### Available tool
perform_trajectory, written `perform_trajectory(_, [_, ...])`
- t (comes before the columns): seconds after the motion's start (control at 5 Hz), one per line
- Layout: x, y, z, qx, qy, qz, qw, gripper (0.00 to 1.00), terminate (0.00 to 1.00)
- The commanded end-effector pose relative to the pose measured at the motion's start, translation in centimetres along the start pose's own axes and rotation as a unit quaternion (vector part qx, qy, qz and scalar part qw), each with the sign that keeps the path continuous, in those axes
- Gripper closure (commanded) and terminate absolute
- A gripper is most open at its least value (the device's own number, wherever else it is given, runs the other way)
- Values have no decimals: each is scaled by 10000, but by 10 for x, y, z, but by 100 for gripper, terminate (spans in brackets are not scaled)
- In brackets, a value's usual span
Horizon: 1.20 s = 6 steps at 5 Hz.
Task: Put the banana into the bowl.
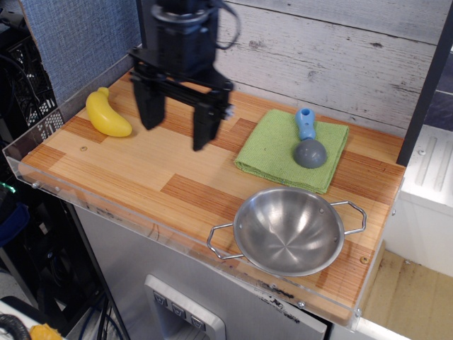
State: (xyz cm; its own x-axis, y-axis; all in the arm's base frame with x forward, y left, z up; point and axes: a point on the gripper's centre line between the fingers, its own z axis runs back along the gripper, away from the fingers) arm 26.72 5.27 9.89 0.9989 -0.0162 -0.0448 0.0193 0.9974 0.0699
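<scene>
The yellow toy banana [107,113] lies on the wooden board at the far left, near the back. The steel bowl [289,230] with two wire loop handles sits empty at the front right of the board. My black gripper [176,134] hangs above the board just right of the banana, apart from it. Its two fingers are spread wide and hold nothing.
A green cloth [291,149] lies at the back right with a grey-and-blue scoop [308,141] on it. A clear plastic rim [85,202] runs along the board's front and left edges. A dark post stands behind the gripper, and a white plank wall closes the back.
</scene>
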Motion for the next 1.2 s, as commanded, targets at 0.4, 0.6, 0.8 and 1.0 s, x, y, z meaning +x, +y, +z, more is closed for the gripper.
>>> perform_trajectory(0.4, [20,100,-21,198,-450,500,9975,0,0])
perform_trajectory(0.6, [14,122,-28,149,-340,748,9965,0,0])
perform_trajectory(0.8, [11,143,-32,53,-293,994,9946,0,0])
perform_trajectory(1.0, [9,161,-37,-5,-271,1274,9915,0,0])
